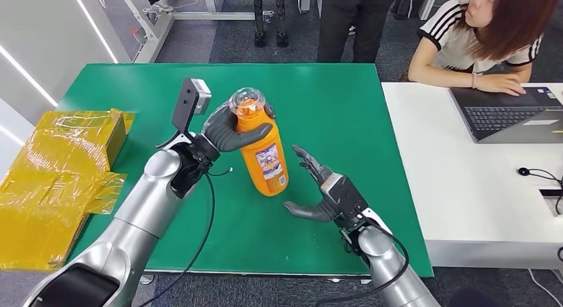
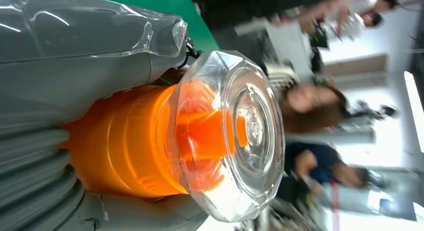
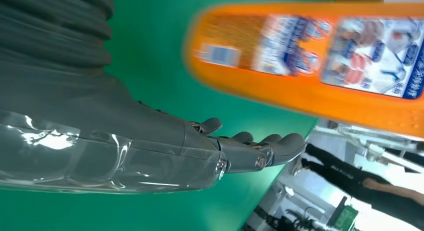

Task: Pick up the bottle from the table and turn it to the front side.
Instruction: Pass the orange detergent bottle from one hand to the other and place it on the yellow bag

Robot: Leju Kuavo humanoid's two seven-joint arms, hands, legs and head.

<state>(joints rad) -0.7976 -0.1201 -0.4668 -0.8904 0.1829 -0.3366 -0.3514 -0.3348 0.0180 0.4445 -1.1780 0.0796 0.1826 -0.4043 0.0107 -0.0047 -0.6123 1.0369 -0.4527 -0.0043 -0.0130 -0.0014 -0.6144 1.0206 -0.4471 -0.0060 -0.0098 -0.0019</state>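
Orange plastic bottle (image 1: 263,152) with clear faceted cap (image 2: 231,132) and printed label — tilted, held above green table (image 1: 345,107), cap end gripped by left hand (image 1: 229,131), fingers wrapped round neck. Right hand (image 1: 323,193) just beside bottle base, fingers spread wide, holding nothing. White desk (image 1: 458,187) adjoins on right; seated person (image 1: 481,38) at grey laptop (image 1: 508,114). Yellow taped cardboard box (image 1: 56,181) on table's left end. Grey floor beyond.
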